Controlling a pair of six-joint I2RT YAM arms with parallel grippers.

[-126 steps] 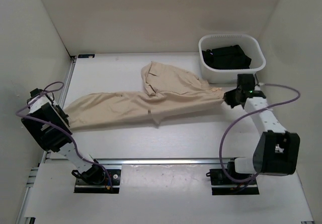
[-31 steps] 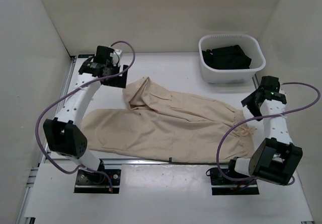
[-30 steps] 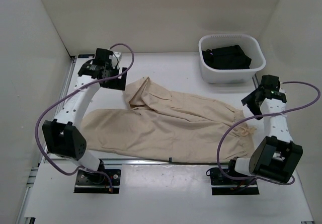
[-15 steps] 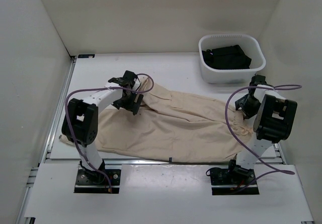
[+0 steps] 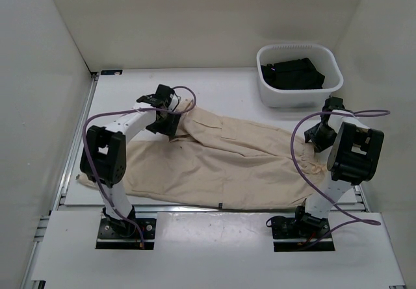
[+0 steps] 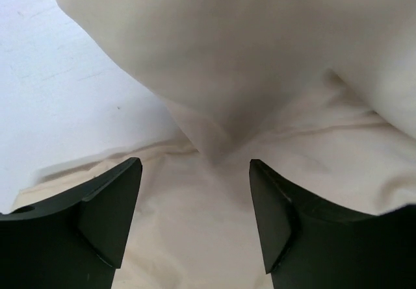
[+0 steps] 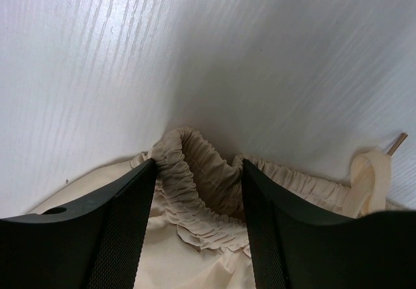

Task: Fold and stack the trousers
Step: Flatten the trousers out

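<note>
The beige trousers (image 5: 221, 159) lie spread across the table, legs to the left and the gathered waist (image 7: 208, 191) to the right. One leg is folded back into a hump (image 6: 227, 75) at the upper left. My left gripper (image 5: 170, 123) is down at that fold. In the left wrist view it (image 6: 193, 185) is open, with creased cloth under the gap between its fingers. My right gripper (image 5: 314, 138) is at the waist. In the right wrist view it (image 7: 198, 172) is open, and a bunched arch of waistband stands between the fingers and touches both.
A white basket (image 5: 292, 98) holding dark clothes (image 5: 292, 73) stands at the back right, close behind the right gripper. The drawstring end (image 7: 372, 172) lies beside the waist. Walls enclose the table on three sides.
Over the last second both arms dropped from raised positions onto the trousers. The left swung in from the back left corner to the folded leg, and the right moved down to the waist.
</note>
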